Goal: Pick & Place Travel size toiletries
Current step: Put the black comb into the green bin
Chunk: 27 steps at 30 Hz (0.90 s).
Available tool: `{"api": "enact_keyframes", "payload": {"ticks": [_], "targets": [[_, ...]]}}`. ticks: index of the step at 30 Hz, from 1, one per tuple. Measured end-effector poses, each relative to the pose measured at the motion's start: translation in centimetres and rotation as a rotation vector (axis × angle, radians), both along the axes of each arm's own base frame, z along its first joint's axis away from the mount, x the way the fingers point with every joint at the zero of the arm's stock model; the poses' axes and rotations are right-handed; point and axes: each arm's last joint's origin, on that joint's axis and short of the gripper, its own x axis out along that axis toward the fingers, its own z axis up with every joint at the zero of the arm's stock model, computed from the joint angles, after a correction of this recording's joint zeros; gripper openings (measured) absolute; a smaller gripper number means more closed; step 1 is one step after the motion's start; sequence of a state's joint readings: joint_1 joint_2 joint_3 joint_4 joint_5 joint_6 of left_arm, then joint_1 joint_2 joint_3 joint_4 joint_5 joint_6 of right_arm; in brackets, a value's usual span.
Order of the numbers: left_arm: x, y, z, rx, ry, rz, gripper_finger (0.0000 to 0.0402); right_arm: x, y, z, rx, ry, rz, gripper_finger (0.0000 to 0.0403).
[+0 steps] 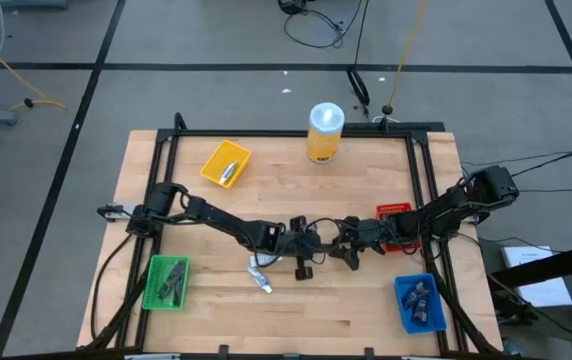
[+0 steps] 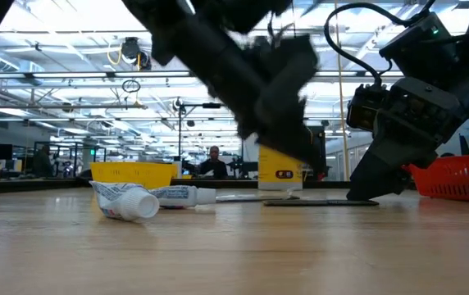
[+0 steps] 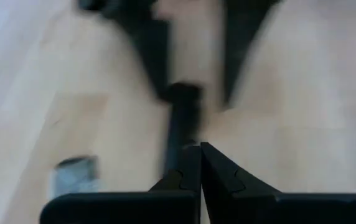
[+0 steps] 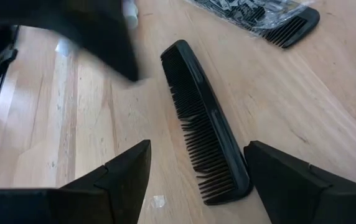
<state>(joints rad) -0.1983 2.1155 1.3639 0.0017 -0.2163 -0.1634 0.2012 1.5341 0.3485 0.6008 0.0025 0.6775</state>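
Wooden table (image 1: 366,310) bears a black comb (image 4: 204,123); right gripper (image 4: 196,180) straddles it, fingers apart; left gripper (image 3: 200,163) fingers together.

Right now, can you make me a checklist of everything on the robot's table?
Surface: wooden table, bare in front.
Job's things: black comb and wrapped comb mid-table; two white tubes; more in the yellow, green and blue bins.
Clutter: yellow canister; red bin.
Grippers: left gripper shut, empty; right gripper open over the black comb.
Cables: loose on the floor.
Surroundings: person far behind.
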Motion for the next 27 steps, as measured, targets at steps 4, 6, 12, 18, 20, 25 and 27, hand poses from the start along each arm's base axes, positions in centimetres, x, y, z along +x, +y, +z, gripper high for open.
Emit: {"api": "enact_keyframes", "payload": {"ticks": [4,6,12,18,20,25,27], "targets": [[0.3,-1.1,-0.1,-0.081,-0.026,-0.100,0.0003,0.0,0.0,0.0,0.008,0.005,-0.002,0.0256],[0.5,-1.2,-0.8,-0.106,-0.027,-0.107,0.0001,0.0,0.0,0.0,0.019,0.008,0.004,0.0256],[1.0,-0.1,-3.6,-0.148,0.012,-0.108,0.0001,0.0,0.2,0.1,0.048,-0.005,0.036,0.0256],[1.5,1.6,-4.8,-0.173,0.025,-0.053,0.0002,0.0,0.2,0.0,0.053,0.000,0.037,0.0256],[1.5,2.0,-4.9,-0.174,0.025,-0.045,0.0002,0.0,0.2,0.1,0.054,-0.001,0.037,0.0256],[1.7,2.7,-6.1,-0.198,0.039,-0.021,0.0002,0.0,0.2,0.1,0.054,-0.005,0.037,0.0256],[1.8,2.8,-6.6,-0.195,0.038,-0.015,0.0001,0.0,0.2,0.1,0.055,-0.008,0.037,0.0256]]}}
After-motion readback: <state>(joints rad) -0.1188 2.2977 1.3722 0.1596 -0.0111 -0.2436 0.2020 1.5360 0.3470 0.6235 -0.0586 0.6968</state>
